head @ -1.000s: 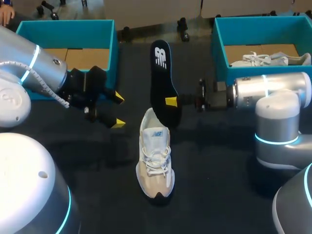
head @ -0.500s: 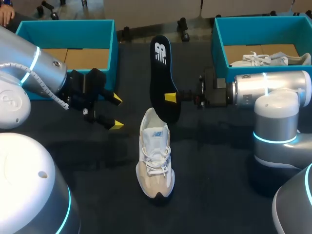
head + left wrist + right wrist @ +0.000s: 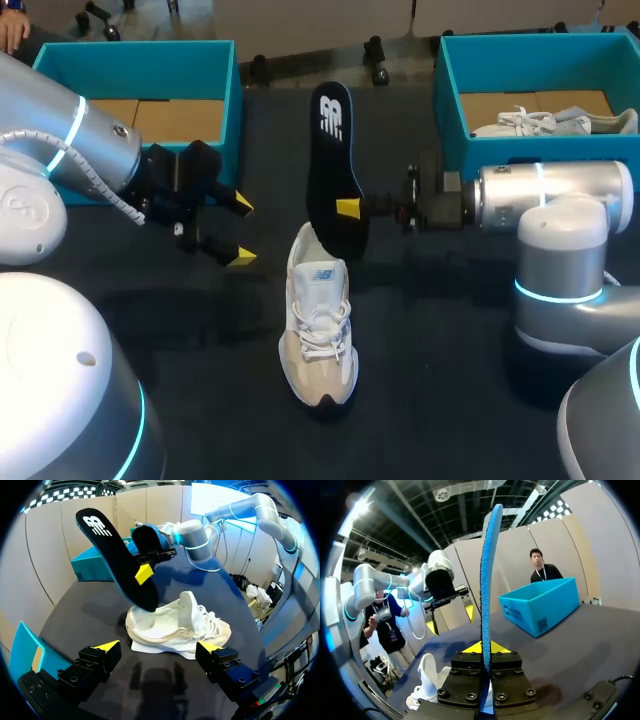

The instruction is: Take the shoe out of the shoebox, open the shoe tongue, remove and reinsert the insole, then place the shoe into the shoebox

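Note:
A white and beige shoe [image 3: 318, 325] stands on the black table, toe towards the near edge. My right gripper [image 3: 349, 208] is shut on a black insole [image 3: 335, 170] with a blue underside [image 3: 486, 570], held on edge above the shoe's heel. The insole's lower end [image 3: 145, 597] hangs just over the heel opening of the shoe [image 3: 175, 627]. My left gripper [image 3: 242, 229] hovers open to the left of the shoe, nothing between its fingers [image 3: 107, 646]. In the right wrist view that left gripper [image 3: 449, 616] shows beyond the insole.
A teal shoebox [image 3: 225, 95] stands at the back left, behind my left arm. Another teal box [image 3: 448, 110] at the back right holds a second white shoe [image 3: 545, 122].
The right gripper raised the insole slightly, then brought it back down to about where it was. The left arm barely moved.

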Controlling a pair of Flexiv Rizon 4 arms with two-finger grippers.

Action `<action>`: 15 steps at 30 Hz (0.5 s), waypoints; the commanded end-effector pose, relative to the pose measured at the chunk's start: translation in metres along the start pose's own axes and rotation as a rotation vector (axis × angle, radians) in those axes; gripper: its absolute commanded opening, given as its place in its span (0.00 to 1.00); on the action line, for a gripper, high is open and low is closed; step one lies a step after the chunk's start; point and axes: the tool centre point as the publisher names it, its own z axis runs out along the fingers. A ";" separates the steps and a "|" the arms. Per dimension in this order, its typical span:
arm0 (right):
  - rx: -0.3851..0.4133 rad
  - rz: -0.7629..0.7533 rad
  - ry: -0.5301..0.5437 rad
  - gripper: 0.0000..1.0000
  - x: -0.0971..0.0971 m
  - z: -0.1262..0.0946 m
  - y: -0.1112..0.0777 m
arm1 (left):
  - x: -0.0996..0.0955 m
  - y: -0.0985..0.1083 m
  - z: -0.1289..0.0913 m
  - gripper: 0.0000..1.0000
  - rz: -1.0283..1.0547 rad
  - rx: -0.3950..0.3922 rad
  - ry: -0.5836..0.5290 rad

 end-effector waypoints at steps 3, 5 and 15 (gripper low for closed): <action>-0.001 0.008 -0.011 0.00 0.002 0.002 0.002 | -0.001 0.000 0.002 1.00 0.000 -0.003 0.000; 0.002 0.010 -0.017 0.00 0.004 0.002 0.006 | -0.001 0.000 0.002 1.00 0.000 -0.003 0.000; -0.043 0.043 -0.035 0.00 0.006 0.003 0.018 | -0.001 0.000 0.002 1.00 0.000 -0.003 0.000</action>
